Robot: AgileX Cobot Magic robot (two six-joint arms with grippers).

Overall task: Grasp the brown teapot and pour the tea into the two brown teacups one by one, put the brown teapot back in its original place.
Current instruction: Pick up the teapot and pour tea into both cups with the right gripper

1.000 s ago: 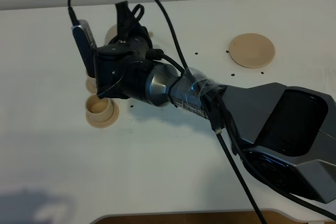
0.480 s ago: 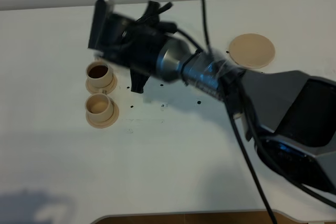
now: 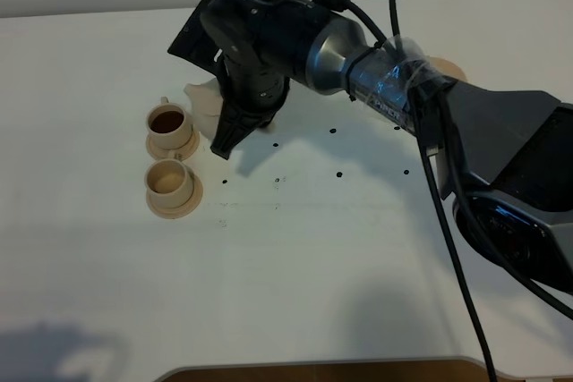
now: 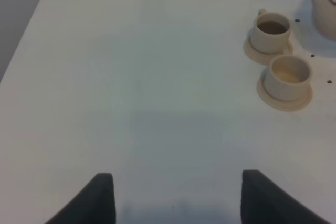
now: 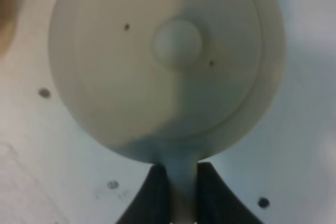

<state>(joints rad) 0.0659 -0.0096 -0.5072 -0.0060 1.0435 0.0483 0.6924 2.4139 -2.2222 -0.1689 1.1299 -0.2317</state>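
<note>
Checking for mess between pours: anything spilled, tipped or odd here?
Nothing stands out. The cup with dark tea and the pale-looking cup stand upright on saucers; the right gripper holds the teapot by its handle, lid on. No puddle on the table.

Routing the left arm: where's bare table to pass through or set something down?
Free: table from the near cup to the front edge, and left of both cups. Crowded: far cup, teapot and right pincer bunch together; the right arm overhangs the back right.
</note>
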